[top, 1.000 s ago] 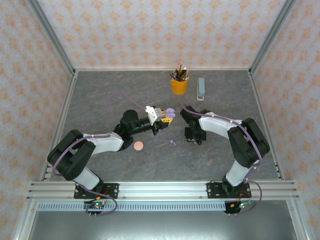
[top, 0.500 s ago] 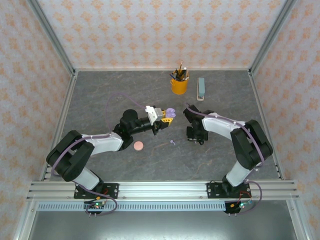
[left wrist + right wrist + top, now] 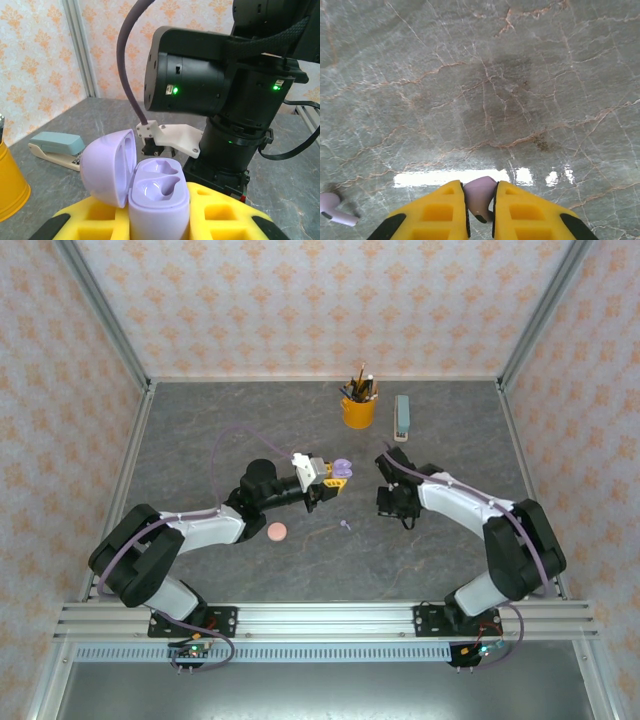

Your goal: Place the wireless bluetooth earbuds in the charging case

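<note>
The gray table point(image 3: 200, 440) is carrying everything. The left gripper point(image 3: 333, 477) is clamping its yellow fingers on the lilac charging case point(image 3: 159, 195), whose lid is standing open, showing 2 wells. The right gripper point(image 3: 480, 212) is pinching 1 lilac earbud point(image 3: 479, 192) over the table. A pink case point(image 3: 277, 531) is lying beside the left arm. A 2nd lilac earbud point(image 3: 346, 525) is lying loose between the grippers.

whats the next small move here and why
Probably swing the right gripper toward the open case held by the left gripper. Its fingers pinch a lilac earbud, and both wells look empty.
</note>
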### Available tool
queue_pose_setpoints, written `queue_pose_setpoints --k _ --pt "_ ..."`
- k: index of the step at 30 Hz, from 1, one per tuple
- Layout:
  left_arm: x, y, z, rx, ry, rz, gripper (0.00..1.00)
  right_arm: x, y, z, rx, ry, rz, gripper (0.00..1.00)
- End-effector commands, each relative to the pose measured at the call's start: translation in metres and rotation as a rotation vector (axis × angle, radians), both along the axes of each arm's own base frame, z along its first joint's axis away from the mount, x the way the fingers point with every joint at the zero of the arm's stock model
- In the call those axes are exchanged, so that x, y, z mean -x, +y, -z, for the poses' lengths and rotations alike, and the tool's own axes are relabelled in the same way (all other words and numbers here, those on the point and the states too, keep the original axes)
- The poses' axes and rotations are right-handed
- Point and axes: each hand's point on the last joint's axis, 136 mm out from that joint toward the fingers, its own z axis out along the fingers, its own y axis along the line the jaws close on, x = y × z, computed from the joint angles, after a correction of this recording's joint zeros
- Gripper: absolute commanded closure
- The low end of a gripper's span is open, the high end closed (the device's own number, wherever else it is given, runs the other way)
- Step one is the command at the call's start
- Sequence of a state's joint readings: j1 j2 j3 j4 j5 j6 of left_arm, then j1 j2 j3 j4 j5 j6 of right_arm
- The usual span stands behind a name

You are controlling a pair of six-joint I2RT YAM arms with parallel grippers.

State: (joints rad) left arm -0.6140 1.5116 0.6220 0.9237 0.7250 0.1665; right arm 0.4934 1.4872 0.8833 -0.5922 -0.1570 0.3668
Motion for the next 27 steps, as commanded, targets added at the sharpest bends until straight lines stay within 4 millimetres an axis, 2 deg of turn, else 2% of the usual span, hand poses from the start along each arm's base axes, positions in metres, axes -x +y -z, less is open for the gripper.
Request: queue_pose_setpoints --k 1,6,15,20,23,27 --pt "0.003 -0.004 -0.025 0.027 -0.07 0.014 1.0 -0.009 0.001 -0.022 -0.055 -0.108 0.022 0.85" --pt "0.003 -0.005 -0.026 0.026 -0.079 0.011 1.0 -0.016 0.002 -0.065 -0.134 -0.258 0.03 0.85" --pt "0.004 -0.01 -0.04 0.006 -0.162 -0.018 1.0 -0.024 0.004 -0.159 -0.273 -0.525 0.009 0.84" --pt "-0.004 -0.009 -0.059 0.034 -0.246 -0.112 1.0 -0.024 0.009 -0.213 -0.359 -0.665 -0.023 0.84" --pt "-0.01 -0.008 -0.075 0.081 -0.291 -0.158 1.0 -0.024 0.013 -0.241 -0.406 -0.733 -0.042 0.84" --pt "-0.014 -0.013 -0.085 0.109 -0.313 -0.175 1.0 -0.023 0.018 -0.269 -0.463 -0.799 -0.065 0.84"
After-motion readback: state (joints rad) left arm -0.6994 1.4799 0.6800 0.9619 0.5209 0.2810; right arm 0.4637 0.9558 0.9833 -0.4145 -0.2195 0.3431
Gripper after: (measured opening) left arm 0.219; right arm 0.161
